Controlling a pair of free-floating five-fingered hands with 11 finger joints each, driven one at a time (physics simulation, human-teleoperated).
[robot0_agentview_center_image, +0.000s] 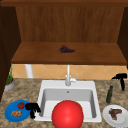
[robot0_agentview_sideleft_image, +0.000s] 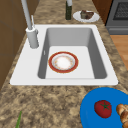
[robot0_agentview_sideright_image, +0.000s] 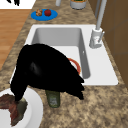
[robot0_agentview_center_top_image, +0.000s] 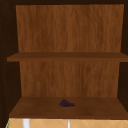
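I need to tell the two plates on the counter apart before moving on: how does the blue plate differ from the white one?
The round blue plate lies left of the sink, by the left hand; the round white plate lies right of it, beside a dark green bottle. The blue plate holds a red tomato and a brown food piece; the white plate holds brown meat. Both rest flat on the speckled counter.

I see a red-rimmed white bowl (robot0_agentview_sideleft_image: 63, 62) in the white sink (robot0_agentview_sideleft_image: 105, 75), a red tomato (robot0_agentview_sideleft_image: 103, 108) on a blue plate (robot0_agentview_sideleft_image: 87, 112), and a dark green bottle (robot0_agentview_center_image: 109, 94) on speckled brown counter (robot0_agentview_sideleft_image: 45, 105).
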